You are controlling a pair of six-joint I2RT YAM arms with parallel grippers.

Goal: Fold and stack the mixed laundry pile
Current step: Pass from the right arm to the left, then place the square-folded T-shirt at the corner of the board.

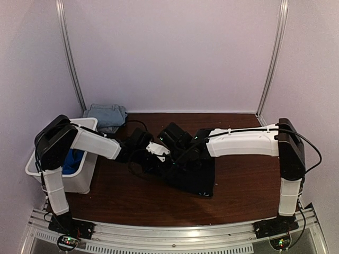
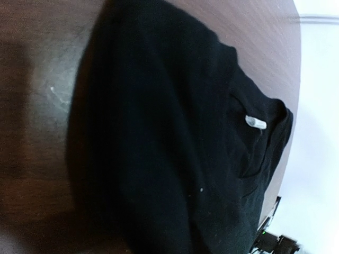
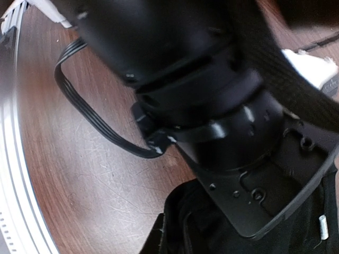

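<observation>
The large black cloth lies spread on the table's middle. It fills the left wrist view, where a white label shows on it. My left gripper is low over the cloth's left edge; its fingers are hidden in dark fabric. My right gripper is right beside it, and one dark finger presses against a bunched fold of the black cloth. Royal-blue fabric lies in the bin. A folded light-blue denim piece sits at the back left.
The white plastic bin stands at the left edge beside the left arm. The left arm's black wrist and its cable are very close to the right wrist camera. Bare wood lies right of the cloth.
</observation>
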